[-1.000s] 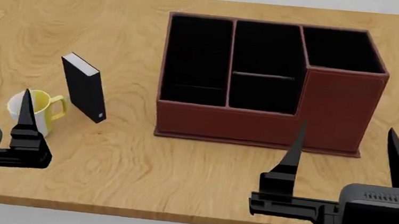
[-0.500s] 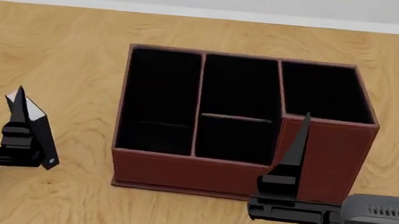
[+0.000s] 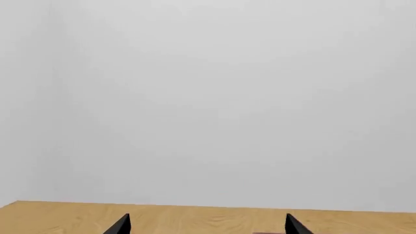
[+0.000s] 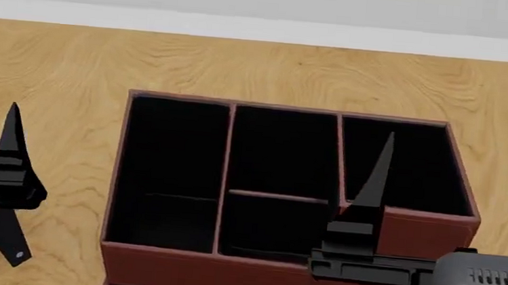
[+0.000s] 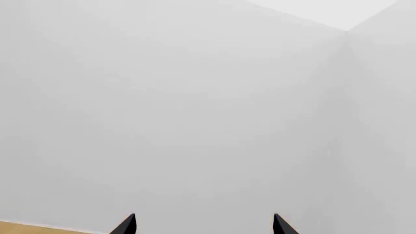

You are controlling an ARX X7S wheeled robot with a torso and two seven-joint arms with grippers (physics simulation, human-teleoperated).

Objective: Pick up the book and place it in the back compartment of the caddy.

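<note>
Caddy: large rectangular reddish-brown box with black inside [image 4: 225, 276], standing on the pale wooden table [image 4: 70, 60]; thin dividers split it into several compartments, three across the back.
Book: small thin dark-covered book [image 4: 0, 231], at the head view's left edge, well left of the caddy's front corner, mostly hidden behind the left gripper; a sliver of white page block shows near its upper end. Long axis tilted, lower end slanting toward the caddy.
Left gripper: black, pointed fingers [image 3: 206, 225]; fingertips stand well apart in the wrist view, nothing between them.
Right gripper: black, pointed fingers [image 5: 202, 225]; tips likewise spread wide, holding nothing, in front of the caddy's right part.
Backdrop: plain white wall [image 3: 208, 97] beyond the table.
</note>
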